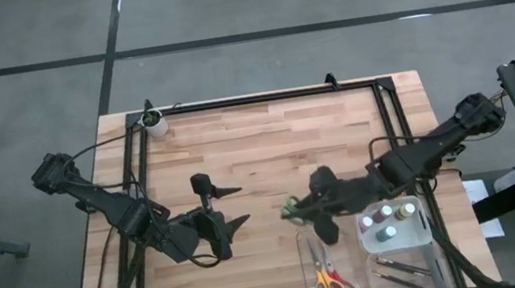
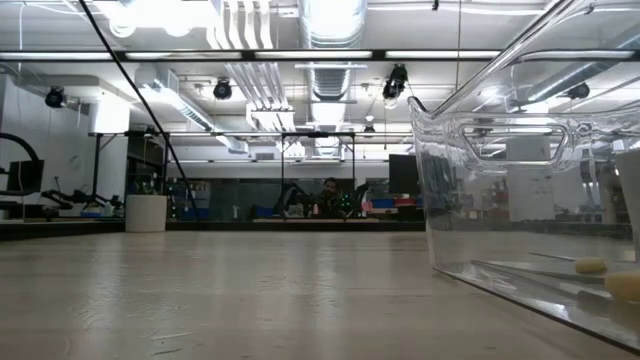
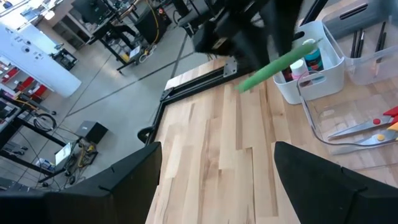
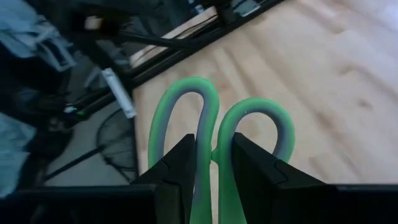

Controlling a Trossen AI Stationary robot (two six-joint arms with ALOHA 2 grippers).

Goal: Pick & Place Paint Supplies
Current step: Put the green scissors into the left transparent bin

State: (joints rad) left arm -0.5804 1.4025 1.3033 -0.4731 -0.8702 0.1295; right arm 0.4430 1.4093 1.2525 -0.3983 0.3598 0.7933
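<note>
My right gripper (image 1: 304, 210) is shut on the green-handled scissors (image 1: 290, 206) above the table, just past the far left corner of the clear tray (image 1: 306, 258). The two green handle loops (image 4: 249, 124) stick out beyond its fingertips, and the blades are hidden behind the gripper. The left wrist view shows the green handle (image 3: 277, 62) held in the air under the dark right arm. My left gripper (image 1: 236, 208) hangs open over the table's left middle, with nothing between its fingers (image 3: 124, 180). My right gripper pinches the scissors between its two fingers (image 4: 180, 174), just behind the point where the two green loops meet (image 4: 214, 155). The fingers slant down toward the table's left and lie along the scissors. The loops point forward beyond the fingertips, and the scissors hang clear of the table.
The clear tray holds red and yellow scissors (image 1: 329, 281), and a separate bin beside it holds thin brushes (image 1: 402, 270). A white bin (image 1: 391, 228) beside the clear tray holds several paint bottles. A small white cup (image 1: 156, 126) stands at the far left corner. A black frame (image 1: 261, 97) runs along the table's edges.
</note>
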